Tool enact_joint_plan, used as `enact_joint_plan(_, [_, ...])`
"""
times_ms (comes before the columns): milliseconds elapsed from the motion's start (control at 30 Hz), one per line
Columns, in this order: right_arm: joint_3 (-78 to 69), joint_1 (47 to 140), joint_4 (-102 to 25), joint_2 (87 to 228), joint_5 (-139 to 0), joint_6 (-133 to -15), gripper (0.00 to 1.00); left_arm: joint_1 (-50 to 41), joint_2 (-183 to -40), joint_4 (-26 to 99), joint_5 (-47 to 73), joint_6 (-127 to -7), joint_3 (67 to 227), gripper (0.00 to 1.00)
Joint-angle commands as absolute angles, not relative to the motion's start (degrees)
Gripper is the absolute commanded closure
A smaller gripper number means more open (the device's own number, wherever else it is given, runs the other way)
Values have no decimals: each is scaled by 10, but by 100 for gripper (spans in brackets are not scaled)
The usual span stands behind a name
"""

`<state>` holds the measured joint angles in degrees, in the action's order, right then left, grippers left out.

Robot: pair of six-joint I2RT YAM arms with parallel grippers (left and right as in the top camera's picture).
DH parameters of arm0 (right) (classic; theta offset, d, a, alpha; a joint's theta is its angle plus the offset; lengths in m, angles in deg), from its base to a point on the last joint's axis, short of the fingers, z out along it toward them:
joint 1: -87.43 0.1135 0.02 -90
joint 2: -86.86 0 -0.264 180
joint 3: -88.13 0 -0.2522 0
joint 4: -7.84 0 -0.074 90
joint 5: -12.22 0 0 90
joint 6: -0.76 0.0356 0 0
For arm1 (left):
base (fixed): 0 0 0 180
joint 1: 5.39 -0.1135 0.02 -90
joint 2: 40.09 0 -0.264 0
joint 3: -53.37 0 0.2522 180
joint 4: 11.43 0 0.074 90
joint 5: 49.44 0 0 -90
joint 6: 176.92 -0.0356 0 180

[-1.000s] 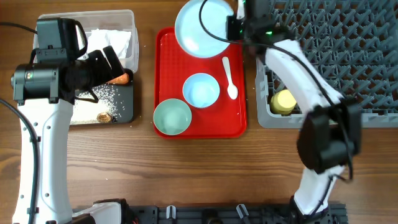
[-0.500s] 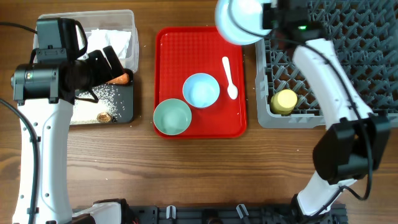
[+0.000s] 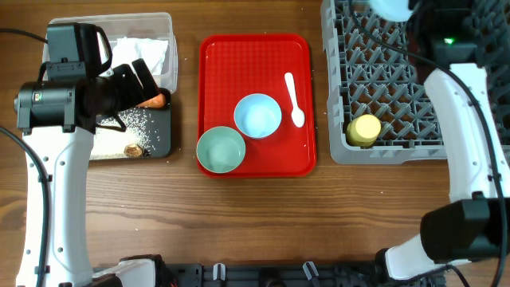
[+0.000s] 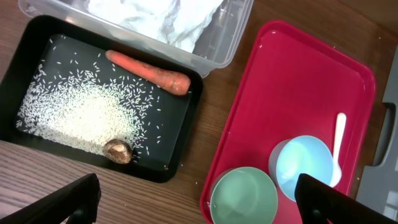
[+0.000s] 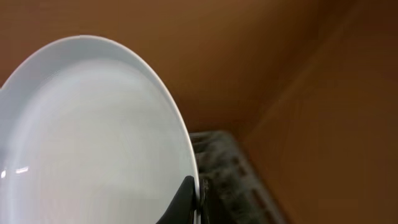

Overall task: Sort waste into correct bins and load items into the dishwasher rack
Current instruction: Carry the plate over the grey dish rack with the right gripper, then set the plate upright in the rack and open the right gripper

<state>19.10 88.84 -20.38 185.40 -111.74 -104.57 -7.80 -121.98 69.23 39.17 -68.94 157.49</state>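
Note:
My right gripper [image 5: 198,199] is shut on the rim of the pale blue plate [image 5: 93,137], held high over the far part of the grey dishwasher rack [image 3: 382,151]; only the plate's edge [image 3: 392,8] shows at the top of the overhead view. A yellow cup [image 3: 365,130] lies in the rack. The pale blue bowl [image 3: 257,115], mint-green bowl [image 3: 221,150] and white spoon [image 3: 294,100] sit on the red tray [image 3: 215,72]. My left gripper [image 4: 193,205] is open above the table near the black bin [image 4: 186,137], which holds rice [image 4: 81,118], a carrot [image 4: 149,73] and a brown lump [image 4: 117,150].
The clear bin [image 3: 167,24] with white napkins [image 3: 143,52] stands behind the black bin at the far left. The red tray lies between the bins and the rack. Bare wooden table runs along the front.
My right gripper has carried the pale blue plate from above the red tray's far edge rightward and up over the rack. The left arm has not moved.

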Motion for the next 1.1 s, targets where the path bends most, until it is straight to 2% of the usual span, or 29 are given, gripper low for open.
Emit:
enact_joint_plan(0, [190, 877, -201, 1849, -1159, -1104, 96, -79, -1216, 692, 391, -682, 1575, 0])
enact_joint_plan(467, [189, 808, -236, 1903, -1159, -1209, 96, -79, -1216, 692, 391, -682, 1575, 0])
enact_joint_plan(1067, [189, 783, -272, 2000, -1098, -1221, 96, -79, -1216, 692, 391, -682, 1575, 0])
